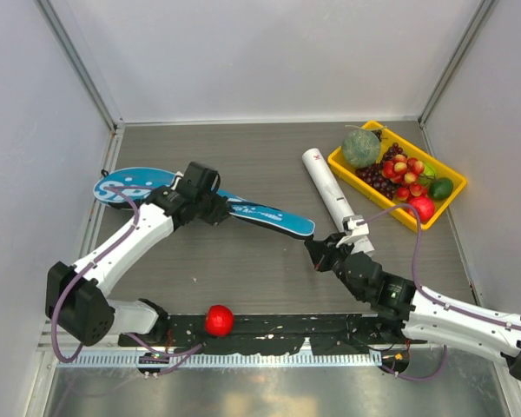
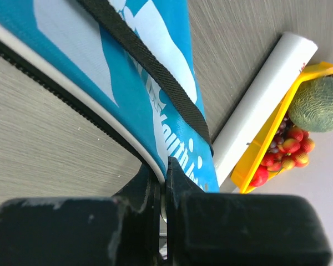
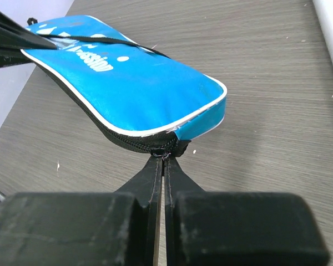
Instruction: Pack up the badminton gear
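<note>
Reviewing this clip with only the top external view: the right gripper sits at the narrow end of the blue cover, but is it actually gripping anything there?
Observer: Yes. The right wrist view shows the right gripper shut on the tip of the blue cover, right where its black zipper ends.
Operator: And the left one? Its wrist hides the fingers from above.
Observer: The left wrist view shows the left gripper shut on the cover's white-piped edge, just beside the black strap.

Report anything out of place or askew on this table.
The red ball sits on the black rail at the near edge, apart from everything else. The tube lies slanted beside the fruit tray. Nothing looks spilled or damaged.
</note>
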Available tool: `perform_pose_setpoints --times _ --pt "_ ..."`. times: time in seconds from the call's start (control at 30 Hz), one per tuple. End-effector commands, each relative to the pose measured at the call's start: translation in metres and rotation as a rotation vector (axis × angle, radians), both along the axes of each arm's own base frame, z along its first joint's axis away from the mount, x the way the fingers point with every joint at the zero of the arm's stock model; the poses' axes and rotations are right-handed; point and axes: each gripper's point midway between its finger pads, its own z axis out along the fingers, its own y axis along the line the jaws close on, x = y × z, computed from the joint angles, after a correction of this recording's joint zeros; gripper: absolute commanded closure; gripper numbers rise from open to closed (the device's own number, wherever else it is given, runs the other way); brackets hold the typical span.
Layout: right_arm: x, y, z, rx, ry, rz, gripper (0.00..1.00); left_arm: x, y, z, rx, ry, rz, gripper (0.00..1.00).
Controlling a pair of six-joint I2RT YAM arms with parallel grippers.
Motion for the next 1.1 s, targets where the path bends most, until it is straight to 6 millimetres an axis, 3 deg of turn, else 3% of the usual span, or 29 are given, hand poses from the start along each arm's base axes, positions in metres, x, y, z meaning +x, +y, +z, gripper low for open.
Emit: perform_pose_setpoints --times 0.0,0.13,0.43,0.63,0.73,0.93,1.07 --pt "0.004 -0.031 -0.04 -0.134 0.045 -0.092 0.95 0.028 0.027 0.032 0.084 -0.195 -0.021 1.0" --pt "0.0 -0.028 -0.046 -0.128 0.054 -0.061 0.95 0.036 0.023 0.04 0.088 -0.267 -0.139 1.0" --pt "-0.006 -0.029 -0.06 -0.169 0.09 -0.028 0.95 0.039 0.046 0.031 0.194 -0.254 -0.233 1.0" --pt "-0.022 0.004 -0.049 -0.096 0.074 0.163 0.94 0.054 0.007 0.048 0.159 -0.481 -0.531 1.0" --pt "-0.025 0.011 -0.055 -0.115 0.09 0.2 0.88 0.057 0.003 0.042 0.178 -0.496 -0.588 1.0" --pt "-0.025 0.023 -0.075 -0.155 0.129 0.239 0.88 0.062 0.003 0.016 0.161 -0.513 -0.562 1.0" --pt "-0.024 0.026 -0.084 -0.169 0.174 0.227 0.89 0.057 0.013 -0.01 0.112 -0.445 -0.429 1.0"
